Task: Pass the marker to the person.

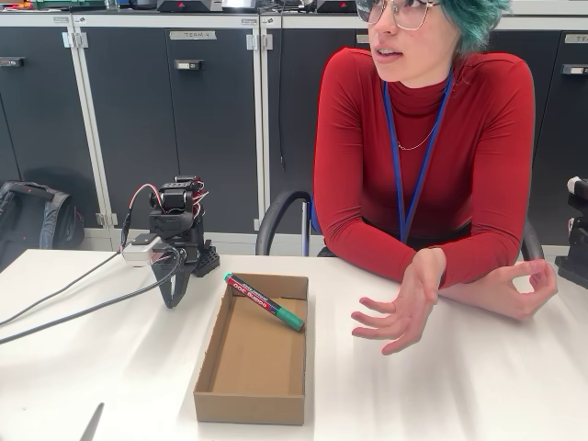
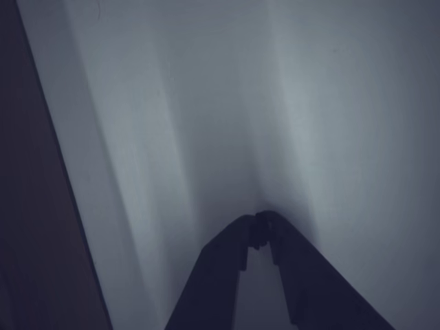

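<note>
The marker (image 1: 264,301), dark with a red label and green ends, lies slantwise inside an open cardboard box (image 1: 248,404), its ends resting on the box's far-left corner and right wall. My black gripper (image 1: 173,299) hangs folded down to the left of the box, tips touching the white table. In the wrist view the gripper (image 2: 262,221) is shut with its tips together over the bare table surface, nothing between them. The person (image 1: 423,156) in a red sweater sits behind the table at the right, one open hand (image 1: 400,317) resting just right of the box.
Grey cables (image 1: 83,308) run from the white box by the gripper across the left of the white table (image 1: 459,395). Dark cabinets (image 1: 184,119) and an office chair (image 1: 285,216) stand behind. A black bag (image 1: 32,216) sits on the floor at left. A dark device (image 1: 577,239) is at the right edge.
</note>
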